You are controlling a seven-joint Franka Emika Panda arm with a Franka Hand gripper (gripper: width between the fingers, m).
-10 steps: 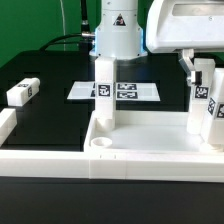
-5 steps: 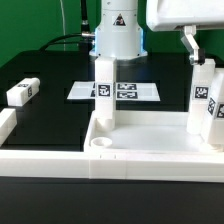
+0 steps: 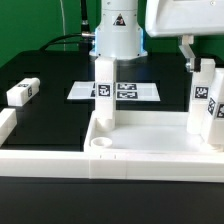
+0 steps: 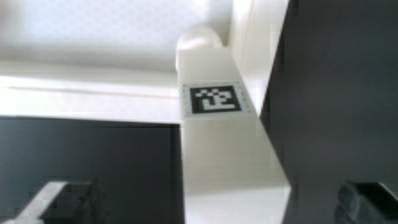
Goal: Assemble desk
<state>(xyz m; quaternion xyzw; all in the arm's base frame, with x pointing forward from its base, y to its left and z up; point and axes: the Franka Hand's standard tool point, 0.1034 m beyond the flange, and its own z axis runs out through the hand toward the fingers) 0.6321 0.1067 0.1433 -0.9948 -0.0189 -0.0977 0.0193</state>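
The gripper (image 4: 214, 205) is released, with the jaws wide, and it holds nothing. The upright leg (image 3: 207, 100) passes between the fingers (image 4: 63, 200) and I see no contact with them. This leg stands in the tabletop (image 3: 150, 150) at the exterior view's right. A second leg (image 3: 104, 95) stands nearer the left side, and a loose leg (image 3: 22, 92) lies well apart on the table (image 3: 60, 120).

I judge the step is fixing the upright leg into its corner. To do it well I would centre the leg between the fingers, close on its flat sides, keep it vertical, and turn gently so the tabletop does not shift. The arm hangs above the leg, with the wrist pointing down along it.
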